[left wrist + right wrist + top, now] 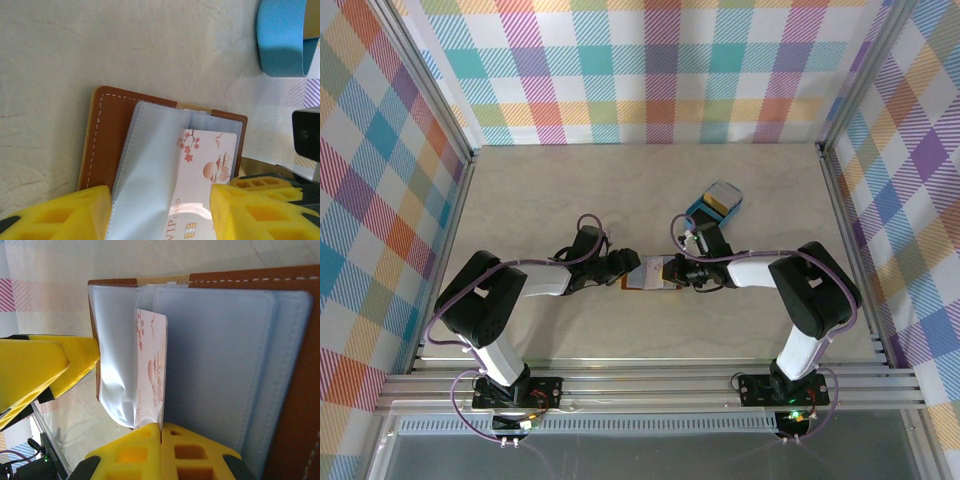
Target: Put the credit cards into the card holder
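My right claw point(161, 432) pinches white blossom-print plastic card point(151, 360), half inside brown leather wallet point(305, 365) ahead (left claw point(160, 215) half-open, astride); next, push deeper.

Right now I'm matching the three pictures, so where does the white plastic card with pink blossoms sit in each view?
Top external: near picture centre, on the open brown leather wallet; too small to single out.
Left wrist: the white plastic card with pink blossoms lies lower centre-right.
Right wrist: the card is a narrow upright strip left of centre.
Shared landmark: the wallet's white-stitched brown edge.
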Tool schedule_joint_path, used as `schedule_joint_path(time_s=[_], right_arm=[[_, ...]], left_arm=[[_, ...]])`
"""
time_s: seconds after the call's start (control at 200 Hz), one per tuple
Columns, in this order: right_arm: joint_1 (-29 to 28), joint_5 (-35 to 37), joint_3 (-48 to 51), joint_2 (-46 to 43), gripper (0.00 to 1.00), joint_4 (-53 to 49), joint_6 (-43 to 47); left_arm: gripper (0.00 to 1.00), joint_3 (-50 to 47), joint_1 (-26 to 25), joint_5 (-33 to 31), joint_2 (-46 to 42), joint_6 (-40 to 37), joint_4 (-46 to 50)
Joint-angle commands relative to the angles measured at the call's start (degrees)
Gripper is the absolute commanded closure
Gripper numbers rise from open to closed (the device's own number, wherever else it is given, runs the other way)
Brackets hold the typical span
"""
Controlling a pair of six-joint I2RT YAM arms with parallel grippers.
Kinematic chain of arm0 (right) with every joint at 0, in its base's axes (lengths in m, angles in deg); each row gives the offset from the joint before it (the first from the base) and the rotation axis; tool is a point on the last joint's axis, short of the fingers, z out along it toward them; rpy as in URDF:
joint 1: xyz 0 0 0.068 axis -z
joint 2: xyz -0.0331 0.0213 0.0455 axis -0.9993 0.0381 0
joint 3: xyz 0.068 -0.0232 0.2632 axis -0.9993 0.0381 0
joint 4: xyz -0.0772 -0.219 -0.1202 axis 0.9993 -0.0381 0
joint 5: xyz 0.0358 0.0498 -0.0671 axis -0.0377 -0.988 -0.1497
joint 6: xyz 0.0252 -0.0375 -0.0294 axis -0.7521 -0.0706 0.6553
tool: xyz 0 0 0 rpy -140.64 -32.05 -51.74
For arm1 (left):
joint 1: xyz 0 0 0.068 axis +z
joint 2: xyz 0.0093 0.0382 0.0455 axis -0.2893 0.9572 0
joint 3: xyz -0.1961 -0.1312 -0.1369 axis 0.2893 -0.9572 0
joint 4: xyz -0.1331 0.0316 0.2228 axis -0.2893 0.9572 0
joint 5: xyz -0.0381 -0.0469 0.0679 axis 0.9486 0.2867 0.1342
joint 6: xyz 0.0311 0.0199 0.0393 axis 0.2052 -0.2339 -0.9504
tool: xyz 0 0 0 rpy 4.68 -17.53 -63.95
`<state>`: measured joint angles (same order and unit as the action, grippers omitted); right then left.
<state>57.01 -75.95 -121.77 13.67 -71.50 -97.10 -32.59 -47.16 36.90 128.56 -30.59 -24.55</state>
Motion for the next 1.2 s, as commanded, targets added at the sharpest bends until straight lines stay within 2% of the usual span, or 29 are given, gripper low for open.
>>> schedule_joint_path(time_s=[0.0,0.25,0.5,0.835,1.195], right_arm=[[-1.3,2.4,1.3,-0.8,1.00,3.5,-1.7],[-1.3,4.5,1.7,-1.3,1.00,5.0,-2.0],[-1.4,2.4,1.9,0.5,1.00,6.0,-3.8],[-1.9,-1.6,2.8,0.6,1.00,2.8,-3.6],[-3.1,0.2,2.6,1.7,1.00,0.7,-2.7]], left_arm=[[0.44,-1.1,-0.4,-2.6,2.3,-0.5,6.3],[0.44,-1.4,-0.4,-2.6,2.3,-0.5,6.5],[0.44,-1.4,-0.4,-2.7,2.0,-0.4,6.8],[0.44,-1.1,-0.4,-3.0,2.8,0.7,6.5],[0.44,-1.0,-0.4,-3.6,2.8,1.4,7.3]])
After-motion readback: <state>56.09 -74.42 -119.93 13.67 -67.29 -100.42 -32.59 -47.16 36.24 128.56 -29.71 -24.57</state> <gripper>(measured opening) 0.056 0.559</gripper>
